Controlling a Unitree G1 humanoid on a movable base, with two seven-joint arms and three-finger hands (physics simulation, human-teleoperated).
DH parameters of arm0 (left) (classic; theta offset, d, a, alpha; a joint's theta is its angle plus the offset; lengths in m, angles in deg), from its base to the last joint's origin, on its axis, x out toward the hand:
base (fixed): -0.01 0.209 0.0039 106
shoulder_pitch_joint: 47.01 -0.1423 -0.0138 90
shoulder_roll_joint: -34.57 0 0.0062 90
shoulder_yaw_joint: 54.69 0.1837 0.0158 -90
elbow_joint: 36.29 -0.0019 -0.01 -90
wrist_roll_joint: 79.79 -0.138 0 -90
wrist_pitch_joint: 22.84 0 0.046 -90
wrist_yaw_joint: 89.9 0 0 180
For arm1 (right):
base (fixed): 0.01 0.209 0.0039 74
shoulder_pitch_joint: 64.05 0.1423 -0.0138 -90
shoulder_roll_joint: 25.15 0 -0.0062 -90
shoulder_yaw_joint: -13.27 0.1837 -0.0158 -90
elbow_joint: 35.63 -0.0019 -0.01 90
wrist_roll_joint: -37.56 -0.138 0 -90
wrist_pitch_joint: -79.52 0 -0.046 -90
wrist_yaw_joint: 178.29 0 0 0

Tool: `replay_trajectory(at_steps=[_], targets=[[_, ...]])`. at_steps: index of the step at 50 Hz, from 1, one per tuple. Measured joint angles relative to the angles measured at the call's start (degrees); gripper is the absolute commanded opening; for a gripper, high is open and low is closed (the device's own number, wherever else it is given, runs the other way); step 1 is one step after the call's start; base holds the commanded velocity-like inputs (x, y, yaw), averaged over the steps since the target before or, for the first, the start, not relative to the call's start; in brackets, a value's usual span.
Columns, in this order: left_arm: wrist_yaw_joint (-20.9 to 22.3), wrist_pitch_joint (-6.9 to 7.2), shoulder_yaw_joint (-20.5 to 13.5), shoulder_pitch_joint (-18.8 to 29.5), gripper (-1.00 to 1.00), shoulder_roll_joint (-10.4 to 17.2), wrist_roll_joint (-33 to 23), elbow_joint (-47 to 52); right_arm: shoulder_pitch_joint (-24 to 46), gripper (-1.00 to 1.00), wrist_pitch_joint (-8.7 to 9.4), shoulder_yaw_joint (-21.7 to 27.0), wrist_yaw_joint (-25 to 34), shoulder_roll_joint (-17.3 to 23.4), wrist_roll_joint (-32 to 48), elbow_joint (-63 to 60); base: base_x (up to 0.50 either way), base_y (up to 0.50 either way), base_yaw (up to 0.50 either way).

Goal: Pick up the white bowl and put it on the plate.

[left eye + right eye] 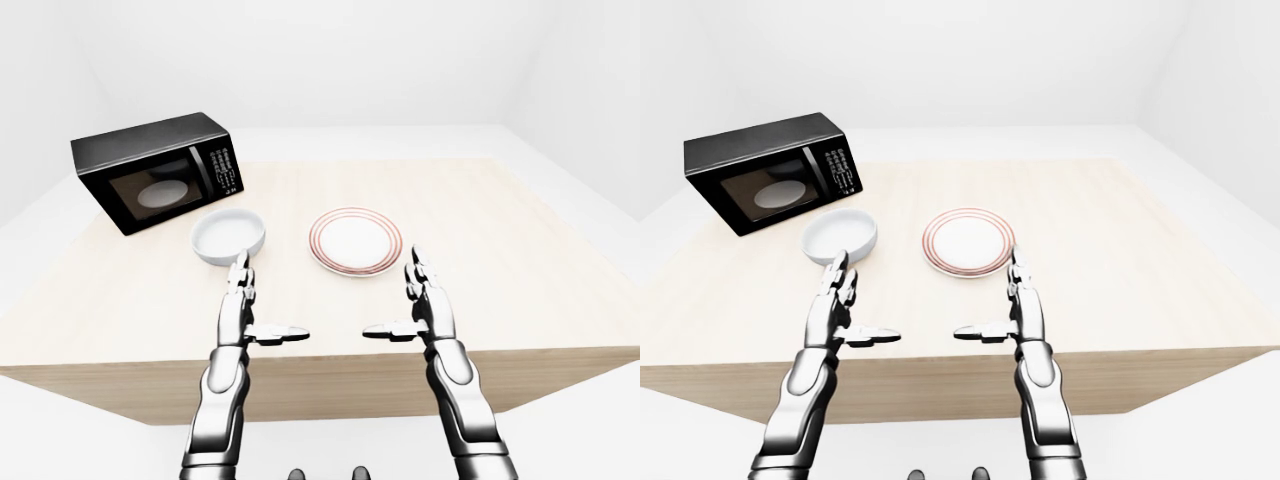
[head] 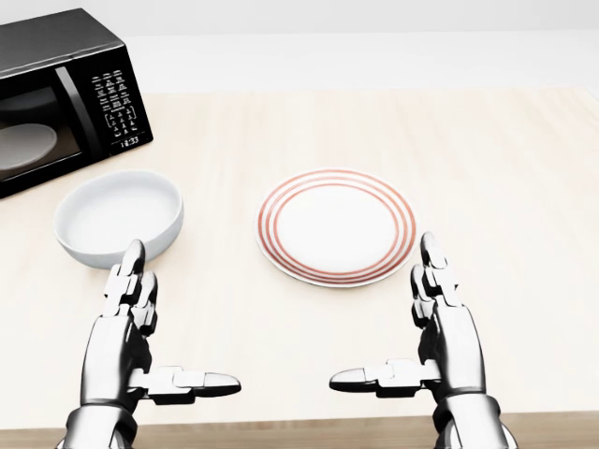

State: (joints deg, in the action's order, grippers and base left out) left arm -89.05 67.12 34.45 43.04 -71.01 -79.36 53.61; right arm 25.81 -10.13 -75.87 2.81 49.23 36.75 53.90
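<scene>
Clearly the white bowl (image 2: 119, 217) is sitting on the bench (image 2: 487, 168) left of the plate (image 2: 336, 225), looking rigid, light and probably slick; its rim seems the likeliest hold. Left robot hand (image 2: 140, 337) and right robot hand (image 2: 426, 332) are hovering with fingers spread, empty

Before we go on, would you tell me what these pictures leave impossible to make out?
- Microwave: the head view's left edge cuts it off; keypad labels too small to read.
- White bowl: left hand overlaps its near rim in the head view.
- Both forearms: cut off by the bottom edge in every view.
</scene>
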Motion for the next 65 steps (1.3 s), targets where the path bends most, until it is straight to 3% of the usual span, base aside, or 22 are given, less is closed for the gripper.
replay_trajectory(at_steps=[18, 65], targets=[[1.11, -0.05, -1.08, 0.07, 1.0, 0.45, 0.55, -0.13, -0.23, 1.0, 0.59, 0.69, 1.42, 0.55, -0.31, -0.53, 0.0, 0.06, 0.0], [1.31, -0.06, -1.35, 0.07, 1.0, 0.67, 0.65, -0.16, -0.06, 1.0, 0.16, 0.07, 2.31, 0.31, 0.18, 0.9, 0.0, 0.33, 0.0]])
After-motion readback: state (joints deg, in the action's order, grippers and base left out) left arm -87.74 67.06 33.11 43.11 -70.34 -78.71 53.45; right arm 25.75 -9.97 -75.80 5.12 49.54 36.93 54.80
